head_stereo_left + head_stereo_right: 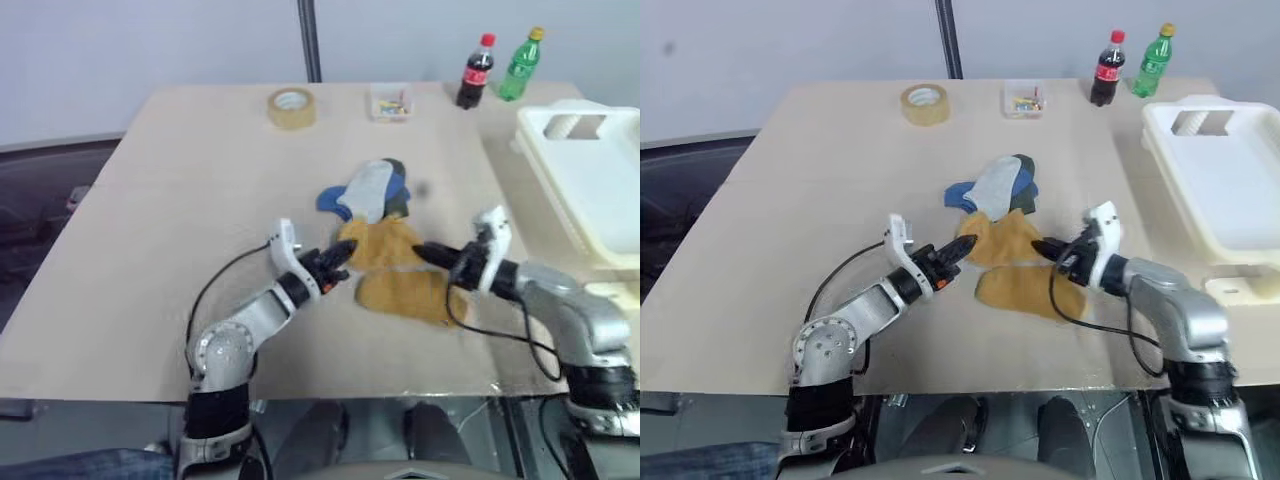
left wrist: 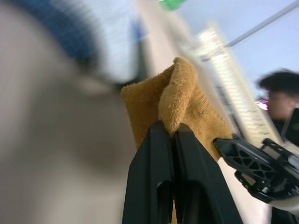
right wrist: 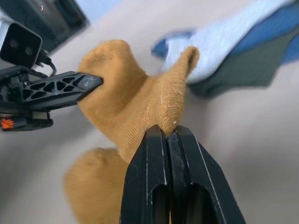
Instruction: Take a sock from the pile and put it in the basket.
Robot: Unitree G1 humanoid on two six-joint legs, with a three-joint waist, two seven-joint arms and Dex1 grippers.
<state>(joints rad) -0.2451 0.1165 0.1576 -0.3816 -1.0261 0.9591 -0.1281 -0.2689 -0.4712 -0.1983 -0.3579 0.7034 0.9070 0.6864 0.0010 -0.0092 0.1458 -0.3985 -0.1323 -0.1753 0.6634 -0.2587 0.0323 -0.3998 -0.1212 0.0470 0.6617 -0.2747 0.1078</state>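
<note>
Grasp stage looks done, transfer not started; both end effectors are clamped on the same mustard sock (image 1: 392, 270), near-centre of the counter (image 1: 180, 200); left end effector (image 1: 345, 256) pinches the sock's left edge, fingers tight together with a fold of knit squeezed between them; right end effector (image 1: 420, 250) pinches the right edge the same way, jaws narrow, cloth bunched at the tips.

Sock is stretched between the two grips; it is wholly lifted, the mustard piece on the counter nearer is a second sock; it hangs clear of the pile (image 1: 372, 192) (blue, grey, dark green socks).

Basket (image 1: 590, 180) sits at the right edge of the counter, well apart from the sock; nothing visible in the part of it that shows.

Left to do, my read: one end effector probably has to let go; carry right; drop in basket.


Tape roll (image 1: 291, 107), clear box (image 1: 390, 102) and two bottles (image 1: 497, 68) at the far edge, out of the way.
</note>
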